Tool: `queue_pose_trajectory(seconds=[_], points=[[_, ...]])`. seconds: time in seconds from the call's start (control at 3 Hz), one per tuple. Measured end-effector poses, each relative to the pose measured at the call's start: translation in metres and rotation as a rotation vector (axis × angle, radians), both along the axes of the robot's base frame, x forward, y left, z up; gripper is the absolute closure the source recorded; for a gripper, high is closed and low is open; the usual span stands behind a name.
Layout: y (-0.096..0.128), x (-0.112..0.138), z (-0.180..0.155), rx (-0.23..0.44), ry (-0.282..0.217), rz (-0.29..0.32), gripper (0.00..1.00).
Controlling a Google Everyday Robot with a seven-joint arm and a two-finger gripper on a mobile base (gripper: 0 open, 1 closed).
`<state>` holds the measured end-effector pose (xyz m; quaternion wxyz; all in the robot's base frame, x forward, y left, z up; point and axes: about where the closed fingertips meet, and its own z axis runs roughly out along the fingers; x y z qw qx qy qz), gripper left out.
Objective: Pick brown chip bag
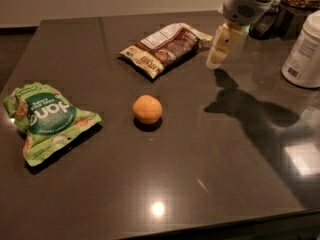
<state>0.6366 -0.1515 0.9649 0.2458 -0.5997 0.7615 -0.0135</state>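
Note:
The brown chip bag point(166, 48) lies flat on the dark table point(200, 149) at the back centre, brown and cream with a white label. My gripper point(220, 51) hangs above the table just right of the bag's right end, cream fingers pointing down and left. It holds nothing.
An orange point(147, 109) sits in the middle of the table. A green snack bag point(47, 121) lies at the left. A white canister point(303, 51) stands at the right edge. Dark objects point(280, 19) stand at the back right behind the arm.

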Motion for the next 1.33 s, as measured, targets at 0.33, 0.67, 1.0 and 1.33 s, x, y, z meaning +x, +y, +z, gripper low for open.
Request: queue_pose_trajectory(seconds=[0.33,0.67,1.0,1.33], points=[[0.021,0.038,-0.009,-0.015,-0.023,0.026,0.00],[0.044,0.066,-0.020,-0.056,-0.050,0.059,0.00],[0.065,0.088,-0.034,-0.109,-0.072,0.104,0.00],[0.083,0.105,-0.051,-0.158,-0.086,0.156,0.00]])
